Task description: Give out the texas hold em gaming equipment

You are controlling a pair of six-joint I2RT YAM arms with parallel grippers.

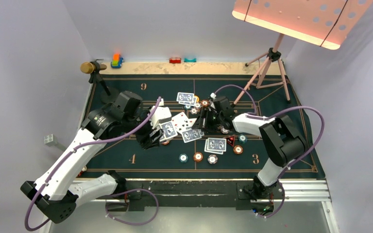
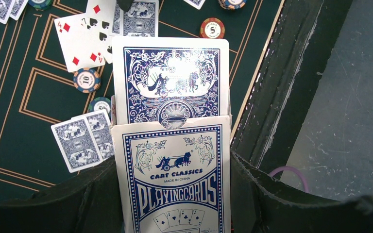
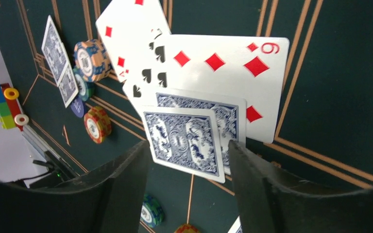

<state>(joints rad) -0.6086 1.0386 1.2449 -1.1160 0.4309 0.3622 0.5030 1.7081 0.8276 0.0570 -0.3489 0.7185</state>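
My left gripper (image 2: pixel 172 162) is shut on a white-and-blue playing card box (image 2: pixel 175 179), with a blue-backed card (image 2: pixel 170 82) sticking out of its top. In the top view it (image 1: pixel 158 132) hovers over the left-middle of the green mat (image 1: pixel 126 162). My right gripper (image 3: pixel 188 145) is open, its jaws either side of two face-down cards (image 3: pixel 184 138) that overlap a six of diamonds (image 3: pixel 233 68) and a seven of spades (image 3: pixel 150 63). In the top view it (image 1: pixel 205 119) is at the mat's centre. Chips (image 1: pixel 198 157) and a face-down pair (image 1: pixel 215 144) lie near the front, by the red-black triangle marker (image 1: pixel 230 141).
A gold-headed microphone (image 1: pixel 87 67) on a stand is at the back left, with toy blocks (image 1: pixel 117 60) behind the mat. A pink tripod (image 1: pixel 272 68) holding a panel stands at the back right. Another face-down pair (image 1: pixel 185 98) and chips (image 3: pixel 91 58) lie behind the grippers.
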